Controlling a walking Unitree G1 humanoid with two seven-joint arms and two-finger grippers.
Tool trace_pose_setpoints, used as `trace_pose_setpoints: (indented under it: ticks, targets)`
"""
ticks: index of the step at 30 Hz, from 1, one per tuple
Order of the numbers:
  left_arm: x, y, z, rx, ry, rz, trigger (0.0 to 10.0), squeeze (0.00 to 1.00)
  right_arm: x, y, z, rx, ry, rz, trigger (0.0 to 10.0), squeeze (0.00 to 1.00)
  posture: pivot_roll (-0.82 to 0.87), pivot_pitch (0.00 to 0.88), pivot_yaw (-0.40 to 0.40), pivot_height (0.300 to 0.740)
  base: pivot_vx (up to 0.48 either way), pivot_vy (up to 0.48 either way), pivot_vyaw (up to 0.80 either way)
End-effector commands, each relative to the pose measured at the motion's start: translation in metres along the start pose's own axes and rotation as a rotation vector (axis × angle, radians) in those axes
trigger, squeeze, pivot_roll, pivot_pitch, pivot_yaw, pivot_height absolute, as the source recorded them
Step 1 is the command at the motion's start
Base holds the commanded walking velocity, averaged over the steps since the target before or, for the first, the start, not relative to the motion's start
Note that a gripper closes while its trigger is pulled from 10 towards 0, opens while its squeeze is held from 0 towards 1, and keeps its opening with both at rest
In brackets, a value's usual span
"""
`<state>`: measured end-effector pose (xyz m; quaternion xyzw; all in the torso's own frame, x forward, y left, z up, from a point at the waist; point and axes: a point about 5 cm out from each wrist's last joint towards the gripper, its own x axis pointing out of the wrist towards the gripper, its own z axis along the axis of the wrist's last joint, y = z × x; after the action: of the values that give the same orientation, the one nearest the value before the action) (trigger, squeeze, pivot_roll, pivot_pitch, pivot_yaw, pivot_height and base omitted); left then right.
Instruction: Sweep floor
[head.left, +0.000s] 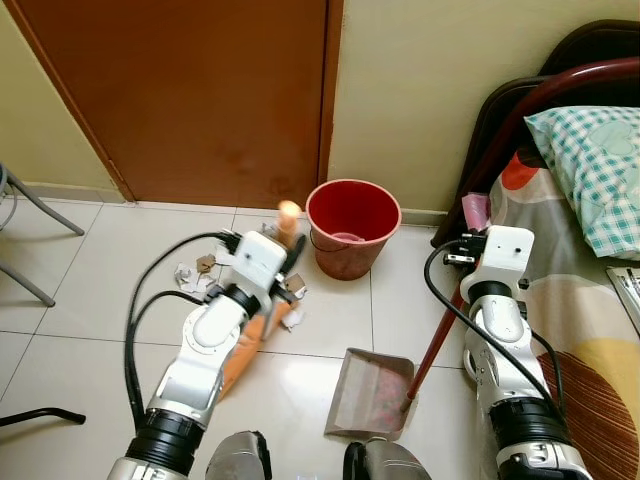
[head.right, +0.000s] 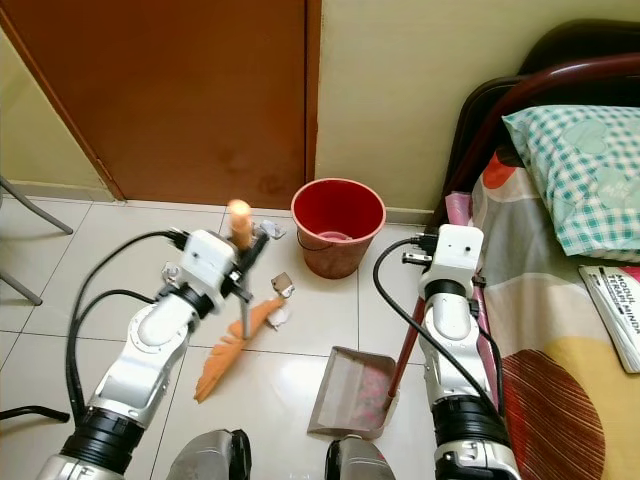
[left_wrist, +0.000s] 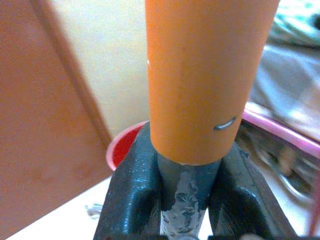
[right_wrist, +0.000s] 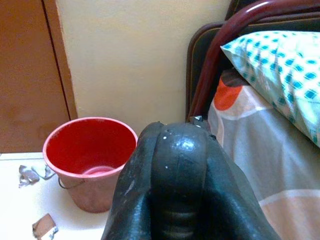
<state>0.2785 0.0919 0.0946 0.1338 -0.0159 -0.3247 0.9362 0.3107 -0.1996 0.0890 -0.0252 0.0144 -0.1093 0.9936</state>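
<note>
Broom (head.right: 232, 352) was clamped in left gripper (left_wrist: 187, 200); paper scraps (head.left: 192, 276) at ten o'clock risked being scattered past dustpan (head.left: 368, 393); right gripper was closed on dustpan's handle.

The one thing with print on it is a white booklet (head.right: 612, 312) lying on the bed (head.right: 560, 330) at the robot's right, below the checked pillow (head.right: 578, 170). Dark capital letters run along its cover in a few lines, but they are tilted, small and cut off by the picture's edge, so no whole word can be read. The red bucket (head.right: 338, 226), the dustpan (head.right: 350, 392), the broom handle (left_wrist: 207, 75), the door (head.right: 170, 95) and the wall (head.right: 390, 80) carry no lettering, label or number that can be made out.
</note>
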Motion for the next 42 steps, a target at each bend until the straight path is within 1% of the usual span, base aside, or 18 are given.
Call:
trace_pose_setpoints:
  ticks: [1, 8, 9, 15, 18, 20, 22, 24, 25, 28, 31, 33, 34, 35, 36, 38, 40, 42]
  targets:
    - [-0.002, -0.009, 0.004, 0.012, -0.019, -0.081, 10.0, 0.0, 0.001, 0.0, 0.001, -0.012, -0.006, -0.014, 10.0, 0.0, 0.02, 0.135, -0.013, 0.74, 0.0, 0.0, 0.0]
    - [-0.001, -0.02, 0.011, -0.039, -0.043, -0.155, 10.0, 0.0, 0.005, -0.004, 0.003, -0.057, -0.009, -0.062, 10.0, 0.0, 0.02, 0.143, -0.01, 0.74, 0.0, 0.0, 0.0]
    - [-0.001, -0.023, 0.015, -0.069, -0.068, -0.175, 10.0, 0.0, 0.007, -0.005, 0.002, -0.069, -0.005, -0.076, 10.0, 0.0, 0.02, 0.143, -0.01, 0.74, 0.0, 0.0, 0.0]
    - [-0.002, -0.033, 0.028, -0.137, -0.121, -0.227, 10.0, 0.0, 0.008, -0.008, -0.005, -0.116, 0.03, -0.11, 10.0, 0.0, 0.02, 0.143, -0.01, 0.74, 0.0, 0.0, 0.0]
    - [-0.002, -0.037, 0.033, -0.178, -0.137, -0.246, 10.0, 0.0, 0.01, -0.005, -0.004, -0.133, 0.034, -0.112, 10.0, 0.0, 0.02, 0.152, -0.006, 0.74, 0.0, 0.0, 0.0]
    - [-0.001, -0.041, 0.039, -0.231, -0.158, -0.265, 10.0, 0.0, 0.012, -0.001, -0.004, -0.13, 0.036, -0.103, 10.0, 0.0, 0.02, 0.155, -0.008, 0.74, 0.0, 0.0, 0.0]
    - [0.0, -0.042, 0.041, -0.244, -0.165, -0.268, 10.0, 0.0, 0.013, 0.001, -0.004, -0.126, 0.036, -0.096, 10.0, 0.0, 0.02, 0.155, -0.008, 0.74, 0.0, 0.0, 0.0]
    - [0.001, -0.043, 0.045, -0.281, -0.178, -0.261, 10.0, 0.0, 0.014, 0.003, -0.004, -0.124, 0.034, -0.09, 10.0, 0.0, 0.02, 0.153, -0.01, 0.74, 0.0, 0.0, 0.0]
    - [0.003, -0.041, 0.049, -0.325, -0.195, -0.243, 10.0, 0.0, 0.014, 0.006, -0.004, -0.116, 0.034, -0.08, 10.0, 0.0, 0.02, 0.153, -0.01, 0.74, 0.0, 0.0, 0.0]
    - [0.005, -0.037, 0.052, -0.377, -0.21, -0.21, 10.0, 0.0, 0.014, 0.008, -0.004, -0.109, 0.034, -0.071, 10.0, 0.0, 0.02, 0.153, -0.01, 0.74, 0.0, 0.0, 0.0]
    - [0.008, -0.018, 0.052, -0.415, -0.231, -0.057, 10.0, 0.0, 0.013, 0.011, -0.004, -0.098, 0.034, -0.054, 10.0, 0.0, 0.02, 0.151, -0.01, 0.74, 0.0, 0.0, 0.0]
    - [0.007, 0.005, 0.05, -0.44, -0.24, 0.083, 10.0, 0.0, 0.013, 0.012, -0.005, -0.098, 0.035, -0.049, 10.0, 0.0, 0.02, 0.15, -0.011, 0.74, 0.0, 0.0, 0.0]
    - [0.006, 0.013, 0.049, -0.443, -0.242, 0.124, 10.0, 0.0, 0.013, 0.012, -0.005, -0.098, 0.036, -0.049, 10.0, 0.0, 0.02, 0.15, -0.011, 0.74, 0.0, 0.0, 0.0]
    - [0.006, 0.013, 0.049, -0.443, -0.242, 0.124, 10.0, 0.0, 0.013, 0.012, -0.005, -0.098, 0.036, -0.049, 10.0, 0.0, 0.02, 0.15, -0.011, 0.74, 0.0, 0.0, 0.0]
    - [0.003, 0.027, 0.047, -0.448, -0.239, 0.2, 10.0, 0.0, 0.014, 0.012, -0.005, -0.096, 0.037, -0.048, 10.0, 0.0, 0.02, 0.151, -0.011, 0.74, 0.0, 0.0, 0.0]
    - [-0.002, 0.042, 0.044, -0.438, -0.234, 0.263, 10.0, 0.0, 0.014, 0.011, -0.006, -0.09, 0.039, -0.048, 10.0, 0.0, 0.02, 0.152, -0.012, 0.74, 0.0, 0.0, 0.0]
    - [-0.009, 0.057, 0.041, -0.379, -0.216, 0.317, 10.0, 0.0, 0.014, 0.01, -0.006, -0.087, 0.04, -0.046, 10.0, 0.0, 0.02, 0.152, -0.012, 0.74, 0.0, 0.0, 0.0]
    - [-0.017, 0.066, 0.038, -0.341, -0.203, 0.352, 10.0, 0.0, 0.013, 0.01, -0.006, -0.085, 0.039, -0.044, 10.0, 0.0, 0.02, 0.155, -0.009, 0.74, 0.0, 0.0, 0.0]
